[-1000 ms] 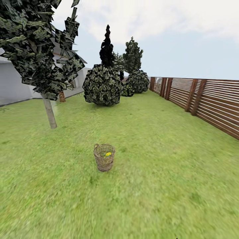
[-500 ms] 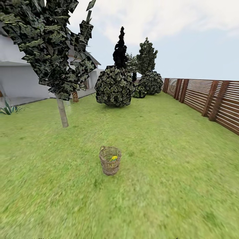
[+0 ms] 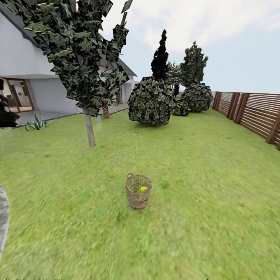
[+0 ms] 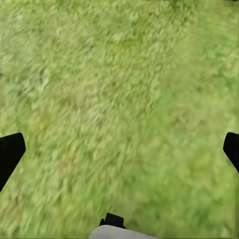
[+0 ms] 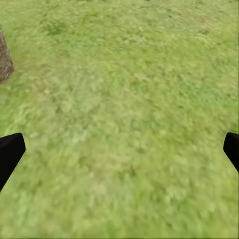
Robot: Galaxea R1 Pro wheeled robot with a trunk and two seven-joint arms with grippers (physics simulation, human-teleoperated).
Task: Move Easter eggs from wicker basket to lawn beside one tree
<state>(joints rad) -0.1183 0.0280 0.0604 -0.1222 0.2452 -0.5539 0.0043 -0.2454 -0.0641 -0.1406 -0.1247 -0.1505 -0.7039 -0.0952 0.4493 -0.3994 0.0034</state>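
A wicker basket point(image 3: 138, 191) is being shown standing upright on the lawn point(image 3: 202, 186), well ahead of the robot and near the middle of the head view. A patch of yellow, at least one of the Easter eggs point(image 3: 142, 189), is being glimpsed inside it through the open weave; how many eggs are in there cannot be told. Beyond the basket and to its left, a tree point(image 3: 90, 130) with a pale bare trunk is being seen, with a round bush point(image 3: 151, 102) further back and a slatted fence point(image 3: 252, 118) along the right.

In the left wrist view, the left gripper point(image 4: 119, 152) is being held wide apart over bare grass, nothing between its dark fingertips. The right gripper point(image 5: 119, 152) is likewise being held wide apart and empty, with a brown edge, probably the basket, showing at the border of its view.

The step in hand is judged to be the approach. It is best done by stopping squarely in front of the basket, close enough for one arm to be lowered straight through the mouth without the rim being knocked over.
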